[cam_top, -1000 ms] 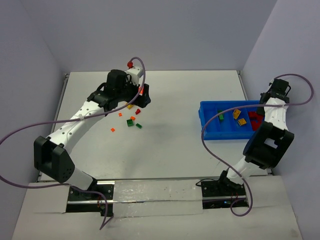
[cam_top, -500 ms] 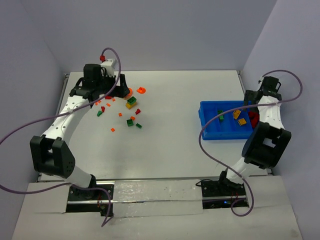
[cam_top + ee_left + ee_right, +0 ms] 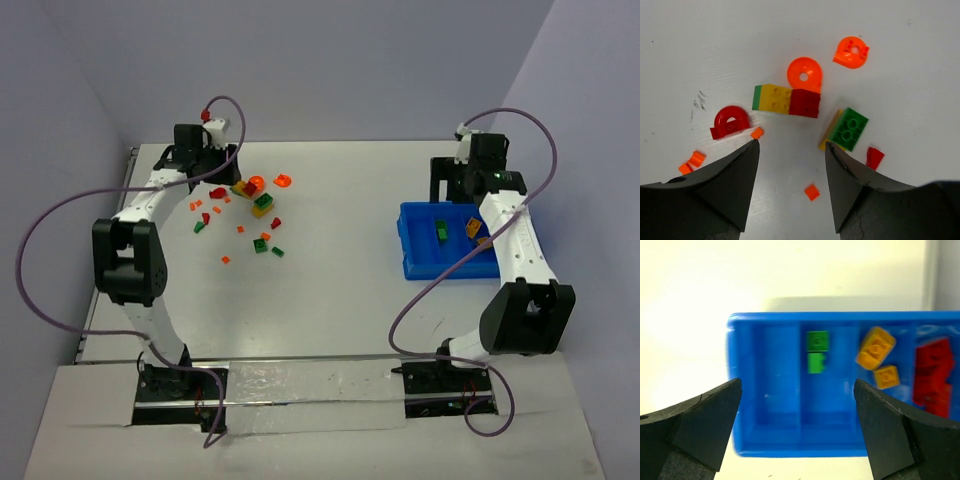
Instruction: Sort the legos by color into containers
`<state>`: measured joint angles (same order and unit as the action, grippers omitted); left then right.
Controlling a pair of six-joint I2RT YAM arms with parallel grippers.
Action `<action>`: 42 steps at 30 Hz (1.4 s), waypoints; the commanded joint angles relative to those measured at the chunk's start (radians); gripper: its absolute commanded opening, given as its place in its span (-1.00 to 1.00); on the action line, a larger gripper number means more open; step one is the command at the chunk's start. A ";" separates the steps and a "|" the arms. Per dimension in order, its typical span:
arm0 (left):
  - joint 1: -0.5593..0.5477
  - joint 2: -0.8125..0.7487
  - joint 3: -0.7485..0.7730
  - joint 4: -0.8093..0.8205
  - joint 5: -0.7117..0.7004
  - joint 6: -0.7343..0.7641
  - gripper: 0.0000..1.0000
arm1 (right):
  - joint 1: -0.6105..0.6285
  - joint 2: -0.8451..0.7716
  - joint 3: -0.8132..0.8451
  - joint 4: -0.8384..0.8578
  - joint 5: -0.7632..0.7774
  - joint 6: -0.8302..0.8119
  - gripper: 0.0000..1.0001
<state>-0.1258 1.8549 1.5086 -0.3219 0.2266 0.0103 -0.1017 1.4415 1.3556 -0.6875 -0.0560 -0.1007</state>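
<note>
the loose legos [image 3: 263, 204] lay scattered on the white surface [image 3: 340, 300], and i took the joined brick [image 3: 786, 100], yellow in the middle with a green end and a red end, as my marker. an orange disc [image 3: 804, 75] touched one long side of it, a green brick [image 3: 849, 128] stacked on a yellow one lay just beside its red end, and a red arch [image 3: 730, 121] lay near its green end. the blue bin [image 3: 415, 265] stood well apart from the joined brick, on the right arm's side. its compartment nearest the brick was bare, the next held green legos [image 3: 817, 352], the next yellow legos [image 3: 877, 357], the farthest red legos [image 3: 935, 377].

i judged the step in hand to be a pick from the pile. to do it well i would settle on one piece, square the fingers across its short sides and come straight down, so the tips did not shove the neighbours. the joined brick mixed three colours, so a single-colour piece seemed the safer choice.

the left gripper [image 3: 790, 165] hovered on the side of the joined brick away from the orange disc, fingers parted and gripping nothing. the brick lay just beyond the tips, and a tiny orange tile [image 3: 812, 192] sat on the surface in the gap between them. the right gripper [image 3: 797, 415] hung above the bin, well apart from the brick, fingers spread wide and empty.
</note>
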 commanded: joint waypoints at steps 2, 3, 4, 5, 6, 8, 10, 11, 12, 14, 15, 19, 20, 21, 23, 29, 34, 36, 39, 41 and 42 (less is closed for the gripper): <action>0.041 0.121 0.138 0.042 0.120 0.079 0.30 | 0.047 0.013 0.015 -0.023 -0.037 0.048 1.00; 0.041 0.141 0.159 0.026 0.124 0.082 0.31 | 0.048 0.017 0.013 -0.023 -0.036 0.051 1.00; 0.041 0.163 0.187 0.010 0.109 0.070 0.32 | 0.050 0.022 0.012 -0.023 -0.036 0.053 1.00; 0.040 0.193 0.224 -0.002 0.059 0.035 0.35 | 0.050 0.029 0.011 -0.022 -0.036 0.055 1.00; 0.040 0.216 0.246 -0.005 0.015 0.002 0.42 | 0.051 0.034 0.010 -0.020 -0.035 0.058 1.00; 0.040 0.233 0.258 -0.001 -0.025 -0.066 0.52 | 0.053 0.043 0.005 -0.017 -0.035 0.059 1.00; 0.037 0.238 0.245 0.030 -0.079 -0.110 0.59 | 0.053 0.050 0.005 -0.017 -0.036 0.062 1.00; 0.036 0.244 0.241 0.035 -0.082 -0.123 0.61 | 0.054 0.058 0.005 -0.018 -0.037 0.064 1.00; 0.034 0.249 0.240 0.037 -0.077 -0.129 0.60 | 0.054 0.061 0.005 -0.018 -0.039 0.066 1.00; 0.034 0.264 0.249 0.033 -0.066 -0.137 0.57 | 0.053 0.065 0.007 -0.020 -0.042 0.068 1.00; 0.034 0.272 0.256 0.032 -0.065 -0.140 0.56 | 0.053 0.066 0.006 -0.020 -0.043 0.069 1.00; 0.043 0.314 0.304 0.010 -0.017 -0.163 0.51 | 0.056 0.065 -0.001 -0.021 -0.047 0.072 1.00; 0.046 0.334 0.318 0.000 -0.006 -0.170 0.52 | 0.056 0.064 -0.004 -0.021 -0.046 0.072 1.00; 0.048 0.347 0.329 -0.008 0.006 -0.176 0.53 | 0.056 0.063 -0.006 -0.022 -0.045 0.072 1.00; 0.049 0.357 0.339 -0.013 0.023 -0.187 0.57 | 0.056 0.063 -0.010 -0.023 -0.044 0.072 1.00; 0.049 0.366 0.332 -0.011 0.039 -0.234 0.76 | 0.056 0.067 -0.016 -0.021 -0.045 0.072 1.00; 0.049 0.379 0.323 -0.005 0.040 -0.254 0.81 | 0.056 0.077 -0.013 -0.023 -0.050 0.076 1.00; 0.049 0.389 0.327 -0.003 0.059 -0.247 0.80 | 0.056 0.077 -0.016 -0.023 -0.051 0.076 1.00; 0.049 0.397 0.331 -0.012 0.095 -0.233 0.78 | 0.057 0.080 -0.019 -0.024 -0.051 0.075 1.00; 0.049 0.388 0.315 -0.004 0.121 -0.221 0.77 | 0.056 0.081 -0.021 -0.024 -0.050 0.075 1.00; 0.048 0.383 0.305 0.000 0.134 -0.213 0.77 | 0.056 0.082 -0.023 -0.023 -0.051 0.075 1.00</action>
<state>-0.0818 2.2402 1.7935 -0.3393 0.2867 -0.2203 -0.0517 1.5158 1.3392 -0.7074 -0.0994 -0.0376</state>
